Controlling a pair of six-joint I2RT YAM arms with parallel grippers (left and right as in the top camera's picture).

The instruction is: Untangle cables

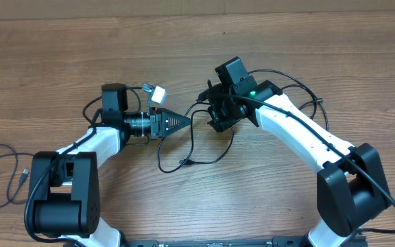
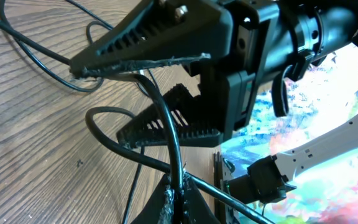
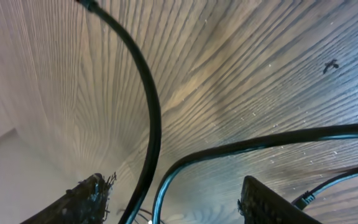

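Observation:
A thin black cable (image 1: 211, 162) lies in a loop on the wooden table between the two grippers, with a small plug (image 1: 184, 163) at its end. My left gripper (image 1: 186, 123) is shut on a strand of this cable (image 2: 175, 155), which the left wrist view shows pinched at my fingertips (image 2: 179, 202). My right gripper (image 1: 208, 110) faces it closely and is open. In the right wrist view two cable strands (image 3: 149, 93) pass between its spread fingers (image 3: 173, 202). The left wrist view also shows the right gripper (image 2: 98, 99) open around the cable.
A second thin black cable with a plug (image 1: 24, 173) lies in loose loops at the table's left edge. The right arm's own thicker cables (image 1: 300, 89) arc behind it. Bare wood table (image 1: 184, 48) stretches across the back.

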